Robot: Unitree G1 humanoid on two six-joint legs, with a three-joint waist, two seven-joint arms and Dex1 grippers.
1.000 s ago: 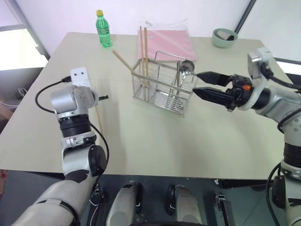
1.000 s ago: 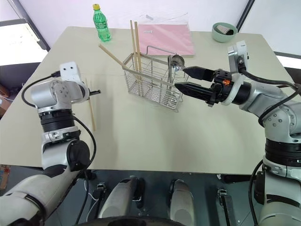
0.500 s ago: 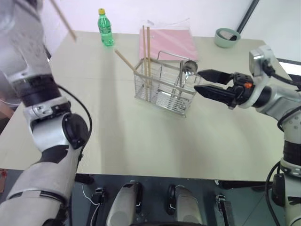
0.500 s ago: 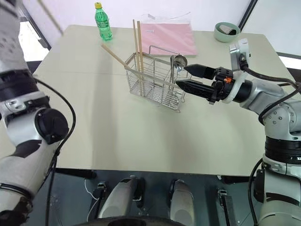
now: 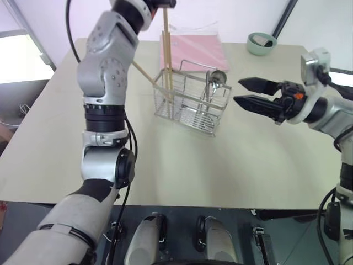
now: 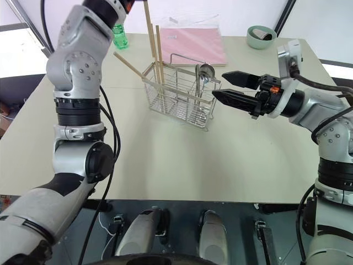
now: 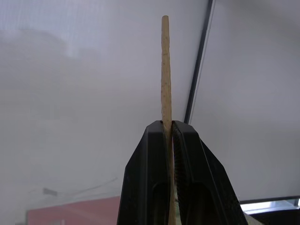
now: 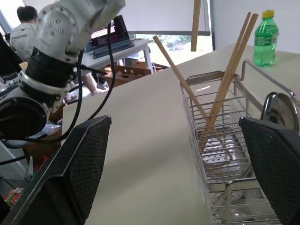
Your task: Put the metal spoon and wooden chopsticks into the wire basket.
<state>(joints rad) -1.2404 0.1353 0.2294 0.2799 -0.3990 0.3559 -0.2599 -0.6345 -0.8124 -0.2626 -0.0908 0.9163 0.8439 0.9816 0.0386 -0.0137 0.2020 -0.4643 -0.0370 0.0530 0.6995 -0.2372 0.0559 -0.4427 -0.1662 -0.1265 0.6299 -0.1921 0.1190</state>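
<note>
The wire basket (image 5: 193, 105) stands mid-table with two wooden chopsticks (image 8: 233, 61) upright in its left end and a third (image 5: 144, 70) leaning out over the rim. The metal spoon (image 5: 218, 77) stands in the right compartment, bowl up. My left gripper (image 7: 167, 124), raised high, is shut on another chopstick (image 7: 165, 70). That chopstick (image 8: 195, 23) hangs nearly upright over the basket's left end, with its lower tip above the rim. My right gripper (image 5: 238, 91) hovers open just right of the basket, level with the spoon, holding nothing.
A pink folder (image 5: 194, 51) lies behind the basket, a green bottle (image 8: 265, 37) stands at the far left and a green bowl (image 5: 262, 43) sits at the far right corner. A person (image 8: 23, 21) sits at a desk beyond the table.
My left arm has lifted a chopstick off the table and swung up and right until it hangs above the basket. The right gripper has stayed put, open.
</note>
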